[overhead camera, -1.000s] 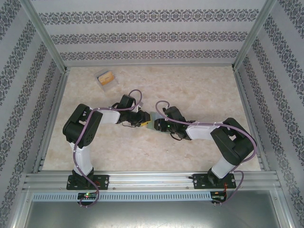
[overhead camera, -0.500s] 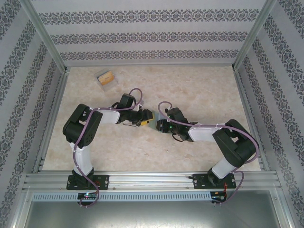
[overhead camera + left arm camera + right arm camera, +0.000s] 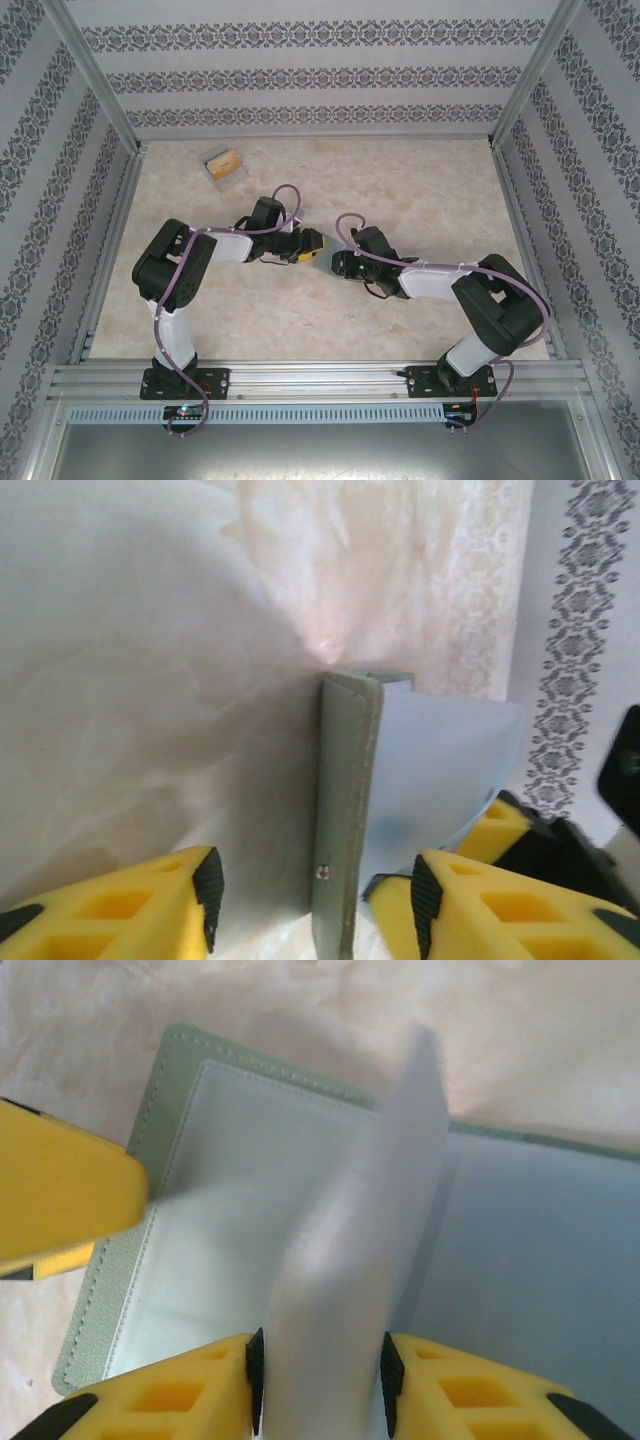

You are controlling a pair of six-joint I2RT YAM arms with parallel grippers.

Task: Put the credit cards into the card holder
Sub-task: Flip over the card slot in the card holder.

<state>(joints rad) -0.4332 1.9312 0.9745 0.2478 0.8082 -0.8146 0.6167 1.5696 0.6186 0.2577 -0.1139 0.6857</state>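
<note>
- Handling of the card holder [image 3: 105, 1310] looks fussy rather than heavy. It seems light, soft and matte, and it lies open mid-table between the two arms. A thin, see-through inner leaf [image 3: 350, 1250] stands up from its green stitched cover.
- The right gripper [image 3: 320, 1360] has that leaf filling the gap between its yellow pads. Whether it is pinched or only bracketed, I cannot tell.
- The left gripper [image 3: 312, 885] is parted, with the cover's edge running up between its fingers. There is a gap on each side and nothing is clamped.
- The stitched rim of the cover is probably the firmest place to take hold. The leaf looks slick and floppy and would likely buckle under a push. One claw should pin the cover while the other spreads a pocket.
- The credit cards [image 3: 230, 160] show one orange face inside a clear box [image 3: 214, 170] at the far left of the table, well apart from the holder. Their number cannot be made out.
- The cards are probably stiff, thin, smooth and very light, so they would be awkward to lift flat. A short edge seems the best place to grip one.
- The table [image 3: 400, 190] is pale and marbled and appears smooth, so the soft holder may slide if it is nudged sideways.
- Patterned walls [image 3: 320, 60] close in the far end and both sides, with metal posts at the corners. The far-left box sits close to the far wall, which leaves less room to reach it.
</note>
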